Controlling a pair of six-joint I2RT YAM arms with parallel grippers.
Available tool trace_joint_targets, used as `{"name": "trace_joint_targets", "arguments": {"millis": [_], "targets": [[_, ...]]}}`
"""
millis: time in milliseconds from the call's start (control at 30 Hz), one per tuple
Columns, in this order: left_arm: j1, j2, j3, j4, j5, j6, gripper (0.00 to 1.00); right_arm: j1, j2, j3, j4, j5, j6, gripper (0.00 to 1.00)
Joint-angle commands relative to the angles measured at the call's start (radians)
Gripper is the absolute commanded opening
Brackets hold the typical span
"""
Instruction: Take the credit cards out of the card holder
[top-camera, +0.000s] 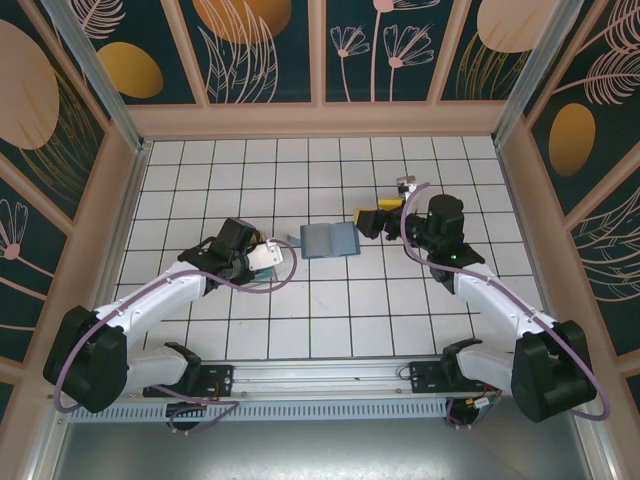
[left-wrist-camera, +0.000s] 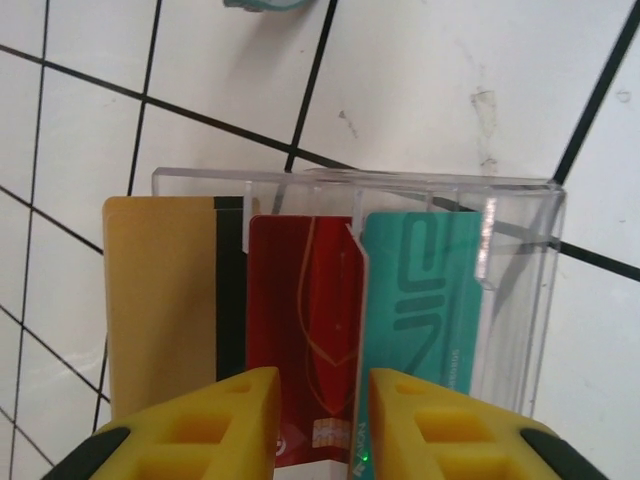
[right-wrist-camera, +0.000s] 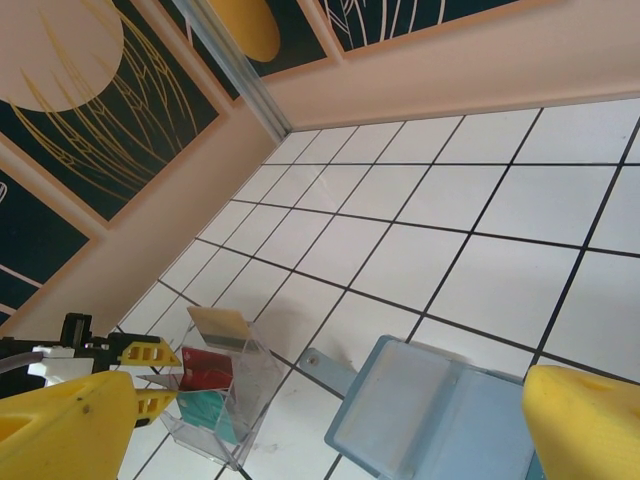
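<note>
Pretty much done, I'd say: yellow card (left-wrist-camera: 160, 300) and red card (left-wrist-camera: 300, 310) stand in the clear tray (left-wrist-camera: 350, 178), and the card holder (top-camera: 328, 240) lies open mid-table, looking empty. Left gripper (left-wrist-camera: 322, 385) has its jaws slightly apart at the red card, not pinching it, and right gripper (top-camera: 372, 222) gapes wide beside the holder.

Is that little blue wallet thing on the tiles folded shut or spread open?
Spread open. The card holder lies flat with two panels side by side and a fold between them.

Your top camera looks down over the whole tiled table (top-camera: 330, 310); the left wrist camera sits low and close, the right one higher up, both seeing the clear tray (left-wrist-camera: 520, 300).
</note>
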Motion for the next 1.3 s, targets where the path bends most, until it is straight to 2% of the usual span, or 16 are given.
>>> {"name": "trace_joint_targets", "arguments": {"millis": [0, 200, 433, 500, 633, 667, 867, 1033, 1133, 1200, 1267], "targets": [[-0.001, -0.003, -0.019, 0.065, -0.061, -0.003, 0.31, 0.009, 0.003, 0.002, 0.035, -0.008, 0.009, 0.99], [0.006, -0.005, -0.012, 0.121, -0.127, -0.022, 0.30, 0.012, 0.006, 0.003, 0.034, -0.015, 0.017, 0.99], [0.006, -0.027, 0.022, 0.097, -0.100, -0.065, 0.35, 0.011, 0.002, 0.005, 0.015, -0.009, 0.016, 0.99], [0.006, -0.032, 0.053, 0.094, -0.091, -0.113, 0.45, 0.012, 0.005, 0.008, 0.003, 0.000, 0.023, 0.99], [0.005, -0.014, 0.167, 0.094, -0.122, -0.287, 0.97, 0.012, 0.032, 0.044, -0.063, 0.038, 0.060, 0.99], [0.006, -0.005, 0.198, 0.096, -0.126, -0.340, 0.99, 0.012, 0.044, 0.063, -0.099, 0.052, 0.067, 0.99], [0.008, 0.039, 0.377, 0.083, -0.156, -0.685, 0.99, 0.004, 0.151, 0.194, -0.315, 0.148, 0.102, 0.99], [0.008, 0.080, 0.470, 0.040, -0.088, -0.869, 0.99, -0.002, 0.182, 0.152, -0.261, 0.151, 0.153, 0.99], [0.008, 0.129, 0.539, 0.000, -0.019, -1.002, 0.99, -0.003, 0.221, 0.138, -0.235, 0.107, 0.158, 0.98], [0.007, 0.167, 0.570, -0.020, 0.015, -1.107, 0.98, 0.003, 0.264, 0.145, -0.237, 0.094, 0.163, 0.86], [0.008, 0.205, 0.572, -0.010, 0.087, -1.195, 0.88, 0.014, 0.322, 0.166, -0.250, 0.087, 0.160, 0.67]]}}
